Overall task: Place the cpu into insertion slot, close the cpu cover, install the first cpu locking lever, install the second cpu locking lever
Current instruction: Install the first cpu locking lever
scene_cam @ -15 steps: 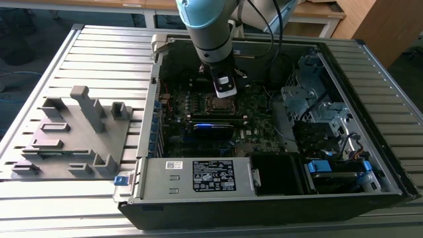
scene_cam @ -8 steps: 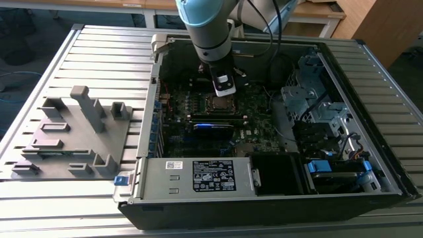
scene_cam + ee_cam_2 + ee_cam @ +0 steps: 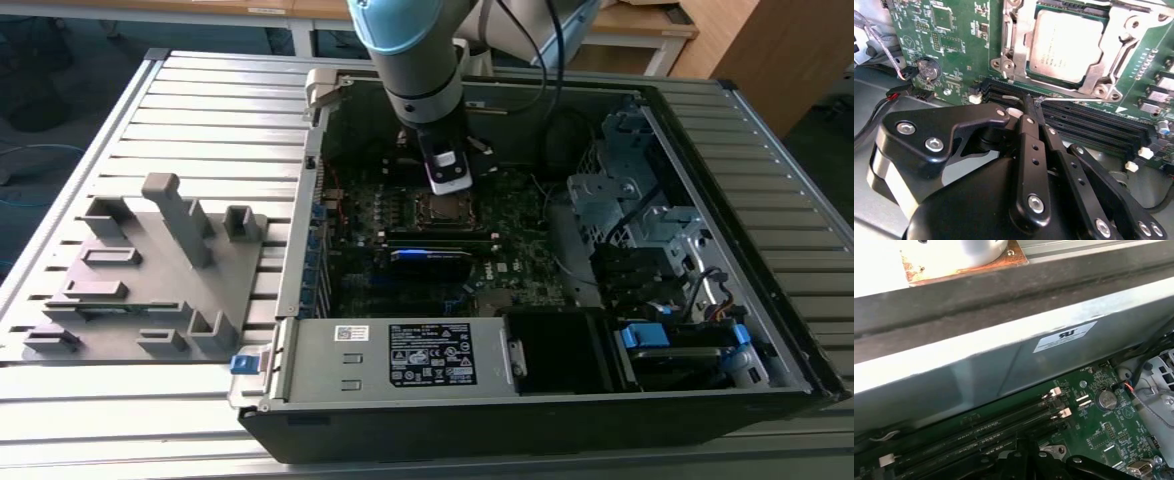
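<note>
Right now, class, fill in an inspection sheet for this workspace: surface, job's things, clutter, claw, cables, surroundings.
Surface: slatted metal table, carrying an open computer case.
Job's things: cpu sits framed by the cpu cover, which lies flat; a thin locking lever runs along the socket's edge beside the memory slots.
Clutter: grey fixture tray on the table, to the exterior view's left of the case.
Claw: claw shut, tip at the lever's end; contact unclear.
Cables: red and black wires near the coin cell; black cables beside the arm.
Surroundings: wooden desks behind the table.
</note>
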Available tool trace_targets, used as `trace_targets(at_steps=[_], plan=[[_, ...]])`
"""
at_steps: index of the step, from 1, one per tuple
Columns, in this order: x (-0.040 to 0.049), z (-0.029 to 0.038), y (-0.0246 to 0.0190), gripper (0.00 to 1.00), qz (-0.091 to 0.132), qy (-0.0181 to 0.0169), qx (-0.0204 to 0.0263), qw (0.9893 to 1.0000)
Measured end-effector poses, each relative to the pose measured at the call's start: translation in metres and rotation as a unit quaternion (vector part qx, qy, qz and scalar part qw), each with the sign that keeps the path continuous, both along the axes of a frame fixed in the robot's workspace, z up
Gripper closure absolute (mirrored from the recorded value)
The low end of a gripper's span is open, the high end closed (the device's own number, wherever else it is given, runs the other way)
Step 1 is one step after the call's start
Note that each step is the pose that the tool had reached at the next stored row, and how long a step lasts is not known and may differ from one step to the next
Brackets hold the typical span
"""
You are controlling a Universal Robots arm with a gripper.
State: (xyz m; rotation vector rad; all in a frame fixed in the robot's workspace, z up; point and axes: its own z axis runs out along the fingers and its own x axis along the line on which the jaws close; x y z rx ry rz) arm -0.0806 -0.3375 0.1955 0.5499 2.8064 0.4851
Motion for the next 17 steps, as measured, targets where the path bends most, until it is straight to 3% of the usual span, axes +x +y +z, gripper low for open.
trace_targets(at_steps=[7,11,14,17], plan=[[-0.0065,0.0000,0.0003,0.90,0.000,-0.0049,-0.0006,1.0000],[-0.0068,-0.0001,0.0003,0.90,0.000,-0.0064,-0.0034,1.0000],[-0.0069,-0.0002,0.0003,0.90,0.000,-0.0066,-0.0096,0.9999],[-0.0069,-0.0005,0.0003,0.90,0.000,-0.0067,-0.0190,0.9998]])
